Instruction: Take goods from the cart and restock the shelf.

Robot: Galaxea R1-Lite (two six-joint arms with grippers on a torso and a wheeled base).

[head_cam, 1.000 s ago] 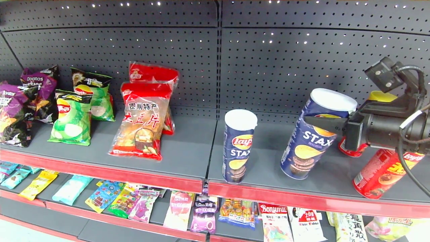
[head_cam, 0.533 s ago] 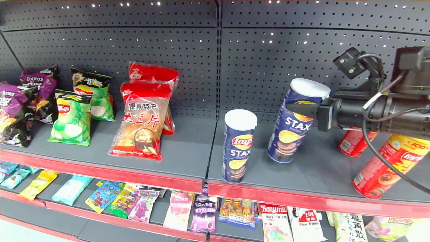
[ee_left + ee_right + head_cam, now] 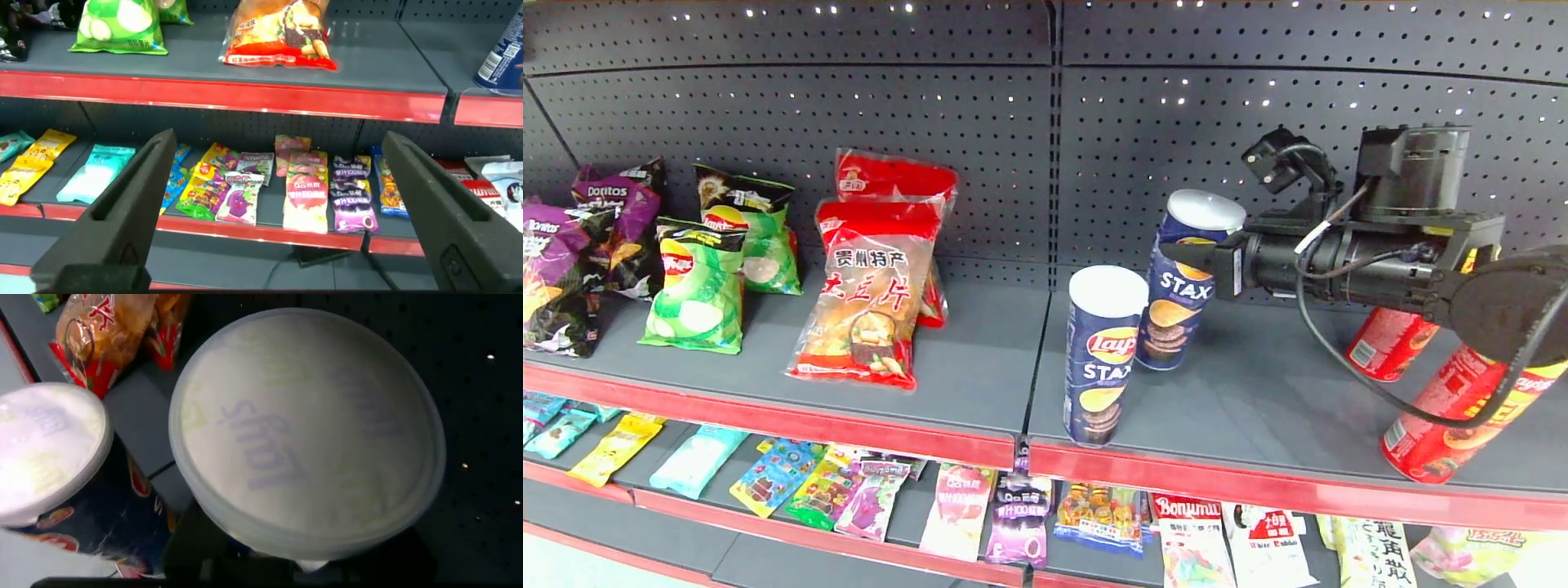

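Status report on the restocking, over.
Right gripper shut on blue cardboard chip tube with white lid, tilted over grey shelf. Left gripper open, empty. Matching blue tube stands upright close in front.
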